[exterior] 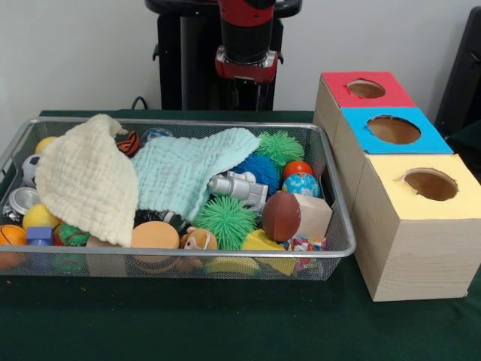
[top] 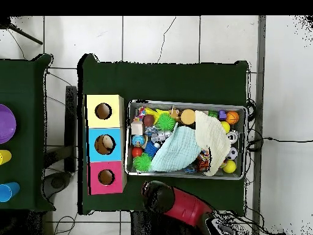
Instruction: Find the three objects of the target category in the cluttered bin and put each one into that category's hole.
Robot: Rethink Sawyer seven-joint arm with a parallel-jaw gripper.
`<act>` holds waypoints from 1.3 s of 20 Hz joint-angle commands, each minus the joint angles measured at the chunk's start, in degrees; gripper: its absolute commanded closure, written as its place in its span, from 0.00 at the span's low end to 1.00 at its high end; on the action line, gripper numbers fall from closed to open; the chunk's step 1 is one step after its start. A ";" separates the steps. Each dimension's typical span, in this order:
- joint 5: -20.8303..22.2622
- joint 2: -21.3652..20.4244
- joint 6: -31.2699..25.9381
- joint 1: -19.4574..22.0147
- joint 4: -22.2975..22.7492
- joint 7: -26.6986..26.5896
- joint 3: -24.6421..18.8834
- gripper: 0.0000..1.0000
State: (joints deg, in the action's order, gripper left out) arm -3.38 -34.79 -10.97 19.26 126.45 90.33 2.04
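The wire mesh bin lies on the green table, full of toys; it also shows in the overhead view. A large crinkled cream-yellow cloth drapes over the bin's left part in the front view. A mint-green cloth lies beside it, in the middle. A small multicoloured speckled fabric piece sits at the near right corner. My gripper hangs behind the bin's far rim, outside the bin. It touches nothing.
Three wooden boxes with holes stand right of the bin: red-topped, blue-topped, yellow-topped. The bin also holds green spiky balls, a brown football, a wooden block and small balls. A second table stands beyond the boxes.
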 commanded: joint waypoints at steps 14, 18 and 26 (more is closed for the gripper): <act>-4.39 -2.73 -24.17 -6.20 -23.73 12.24 5.45 0.00; -3.77 -2.77 -27.61 -5.91 -26.31 11.49 5.93 0.00; -2.44 -1.43 -31.87 -4.09 -30.51 8.11 4.37 0.00</act>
State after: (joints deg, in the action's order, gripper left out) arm -4.68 -37.76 -36.22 13.24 104.90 90.33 8.63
